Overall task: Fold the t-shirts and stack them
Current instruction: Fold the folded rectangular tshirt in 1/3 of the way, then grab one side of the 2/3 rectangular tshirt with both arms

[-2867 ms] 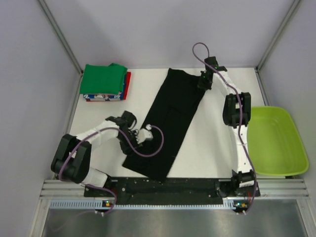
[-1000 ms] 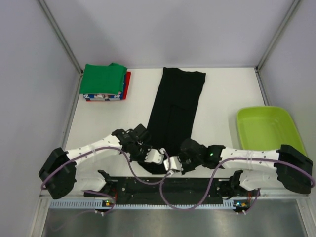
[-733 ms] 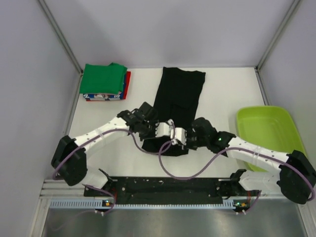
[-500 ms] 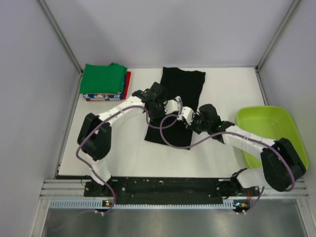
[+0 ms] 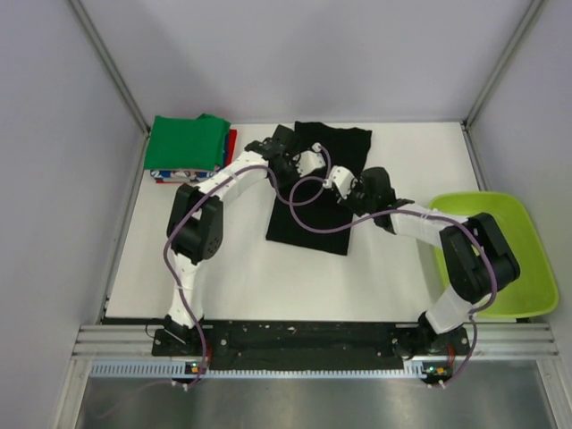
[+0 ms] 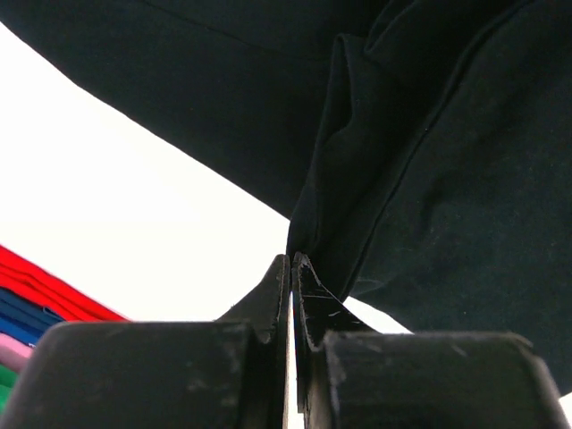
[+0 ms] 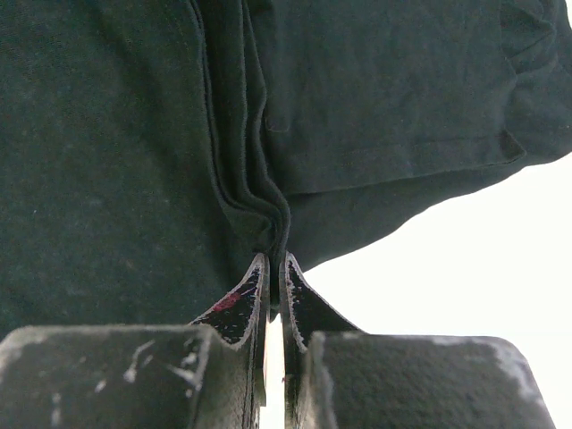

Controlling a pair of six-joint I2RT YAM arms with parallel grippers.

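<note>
Black t-shirt (image 5: pixel 313 201) lies on the worktop (image 5: pixel 223 268) just beside the folded stack (image 5: pixel 188 143), partly doubled over. My left jaws are clamped narrow on a pinched fold of its cloth. My right jaws grip another fold on the side further from the stack. Step in hand, as I judge it: folding the shirt in half. The next move calls for lowering both corners level, aligning the edges, then releasing.

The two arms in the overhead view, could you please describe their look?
Left arm and right arm: white links, bulky black joints, looping purple cables. Left gripper and right gripper: black tapered fingers, the right's scuffed white with a red smear.
</note>
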